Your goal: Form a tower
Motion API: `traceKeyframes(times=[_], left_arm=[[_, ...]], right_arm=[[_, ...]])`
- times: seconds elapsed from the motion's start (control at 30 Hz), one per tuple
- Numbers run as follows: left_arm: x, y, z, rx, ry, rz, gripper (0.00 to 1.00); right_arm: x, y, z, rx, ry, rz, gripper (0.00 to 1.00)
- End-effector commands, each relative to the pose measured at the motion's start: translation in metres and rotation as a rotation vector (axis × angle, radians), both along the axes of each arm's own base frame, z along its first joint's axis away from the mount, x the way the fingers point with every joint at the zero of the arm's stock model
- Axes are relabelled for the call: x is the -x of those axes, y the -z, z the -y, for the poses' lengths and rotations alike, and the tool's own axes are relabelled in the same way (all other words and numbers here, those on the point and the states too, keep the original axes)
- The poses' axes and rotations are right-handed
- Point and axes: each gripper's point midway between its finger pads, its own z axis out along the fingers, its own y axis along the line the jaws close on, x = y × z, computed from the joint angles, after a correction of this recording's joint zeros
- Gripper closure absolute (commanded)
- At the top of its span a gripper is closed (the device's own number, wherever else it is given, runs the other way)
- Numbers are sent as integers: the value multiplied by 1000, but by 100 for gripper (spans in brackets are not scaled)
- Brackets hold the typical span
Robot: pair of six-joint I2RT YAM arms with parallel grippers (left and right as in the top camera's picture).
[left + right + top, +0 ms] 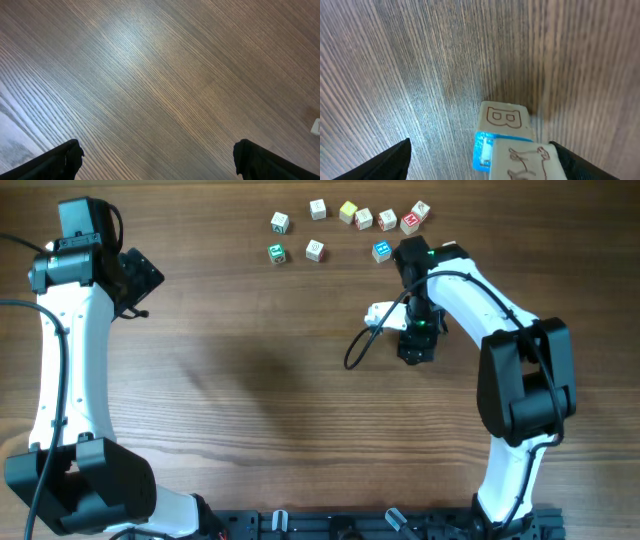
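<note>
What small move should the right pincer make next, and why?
Probably lift straight up. The right pincer stands open around the tower: a pale wooden drawing-faced cube atop a pale wooden "B" cube with a blue side. Rising vertically should avoid toppling it.

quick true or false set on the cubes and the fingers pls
1. The right gripper's fingers stand apart on either side of the tower. True.
2. The tower's lower cube shows a V. False: it shows a B.
3. The left gripper holds a cube. False: its fingers are open over bare table.
4. Loose cubes lie beyond the right arm. True.
</note>
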Motion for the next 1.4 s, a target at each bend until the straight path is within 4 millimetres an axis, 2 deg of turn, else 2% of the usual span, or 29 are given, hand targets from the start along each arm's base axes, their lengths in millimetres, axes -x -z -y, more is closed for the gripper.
traceKeyframes(times=[0.0, 0.27, 0.37, 0.5, 0.6, 0.7, 0.77, 0.87, 0.9, 1.37], left_arm=[[1, 5, -1, 10, -18, -9, 0], [1, 5, -1, 10, -18, -9, 0], [1, 5, -1, 10, -18, -9, 0], [1, 5, -1, 10, -18, -9, 0], [1, 5, -1, 10, -18, -9, 0], [1, 5, -1, 10, -18, -9, 0], [1, 5, -1, 10, -18, -9, 0], [1, 5, -1, 10, -18, -9, 0], [1, 5, -1, 10, -18, -9, 0], [1, 5, -1, 10, -18, -9, 0]], right_arm=[[-10, -29, -6, -26, 7, 80, 14], [-10, -31, -6, -28, 18, 87, 10], [-11, -33, -7, -32, 45, 91, 3], [-14, -45, -10, -45, 79, 101, 0], [-25, -73, -14, -74, 144, 167, 0], [-34, -115, -17, -121, 276, 275, 0], [-37, -163, -15, -194, 444, 402, 0], [-33, -209, -6, -293, 683, 498, 0], [-26, -218, -3, -300, 679, 509, 0], [-31, -219, -4, -310, 679, 524, 0]])
